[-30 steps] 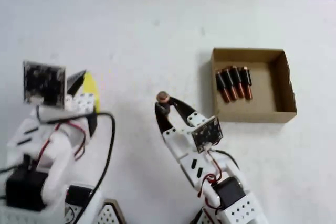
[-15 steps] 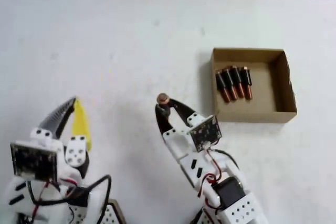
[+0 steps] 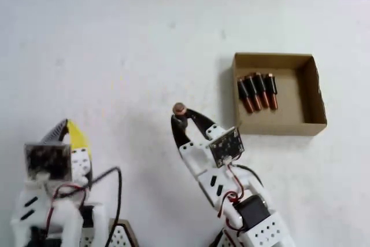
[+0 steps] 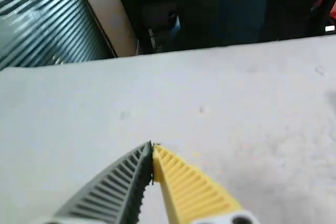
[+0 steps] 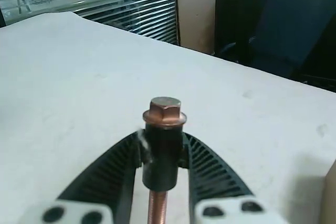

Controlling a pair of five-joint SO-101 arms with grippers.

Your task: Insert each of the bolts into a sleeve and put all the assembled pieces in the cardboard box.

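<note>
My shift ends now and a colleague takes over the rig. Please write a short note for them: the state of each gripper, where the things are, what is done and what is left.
Left gripper: shut and empty, over the near left part of the table.
Right gripper: shut on an assembled piece, near the table's middle, beside the box.
Done: four assembled pieces lie side by side in the box.
Left: carry the held piece to the box and release it there.
</note>
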